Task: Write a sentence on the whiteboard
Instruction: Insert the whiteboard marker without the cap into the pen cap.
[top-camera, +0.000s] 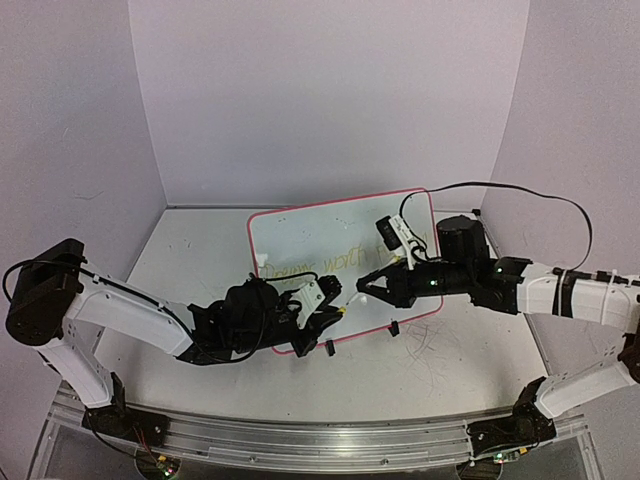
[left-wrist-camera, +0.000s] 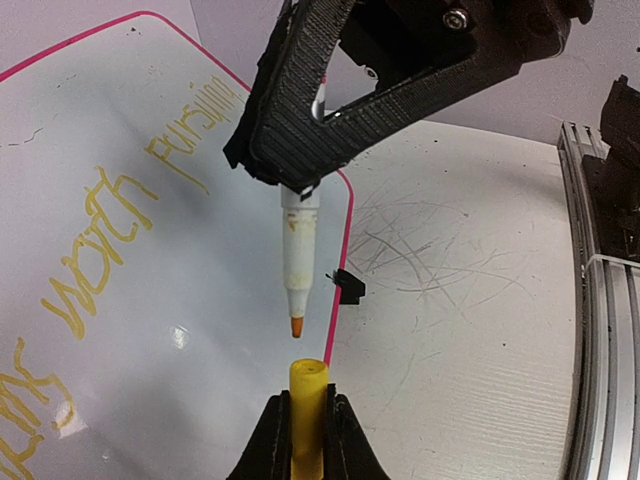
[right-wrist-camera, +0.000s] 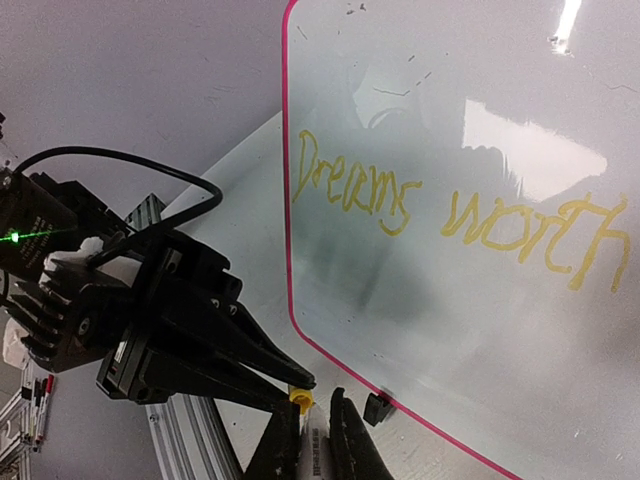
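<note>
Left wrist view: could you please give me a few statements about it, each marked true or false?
1. The left gripper is shut on a yellow cap. True.
2. The right gripper holds a marker whose tip sits inside the cap. False: the bare tip hangs just above the cap, with a gap between them.
3. The sentence on the whiteboard is written in blue. False: it is yellow.
4. The whiteboard has a pink-red rim. True.

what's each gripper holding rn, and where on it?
Left gripper is shut on the yellow cap, gripping its lower part. Right gripper is shut on the marker, gripping the barrel above the bare tip.
</note>
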